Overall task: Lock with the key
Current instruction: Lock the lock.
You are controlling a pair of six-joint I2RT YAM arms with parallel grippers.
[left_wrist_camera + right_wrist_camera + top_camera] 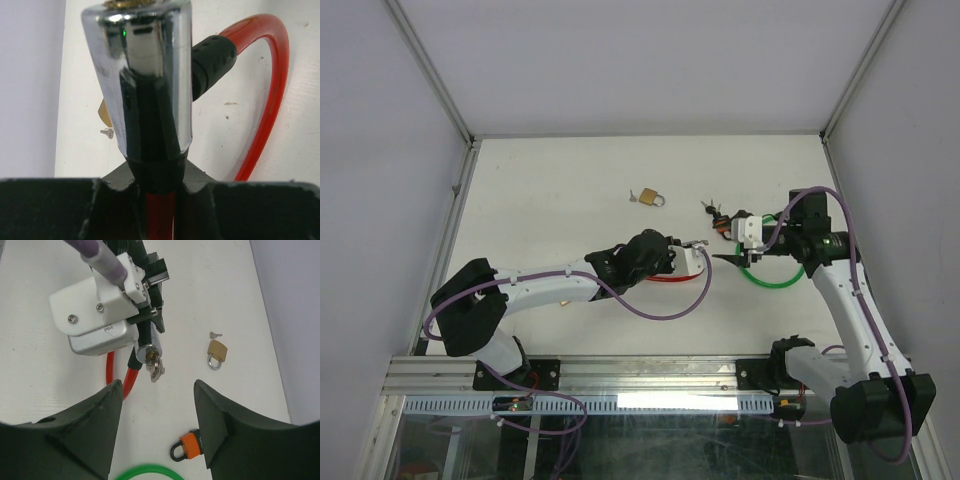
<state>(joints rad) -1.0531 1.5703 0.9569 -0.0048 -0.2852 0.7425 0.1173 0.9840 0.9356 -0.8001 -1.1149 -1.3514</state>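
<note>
The right gripper (157, 389) stands with its jaws well apart and holds nothing. Just ahead of its fingertips the key (155, 366) appears to sit in the end face of the chrome lock cylinder (146, 351), though the small bunch blurs how deep it goes. The cylinder's long axis points toward the right gripper, so the right arm is nearer the key. The left gripper (156, 182) is clamped around the lock just behind that cylinder, and its red cable (272, 100) loops over the counter (50, 390).
</note>
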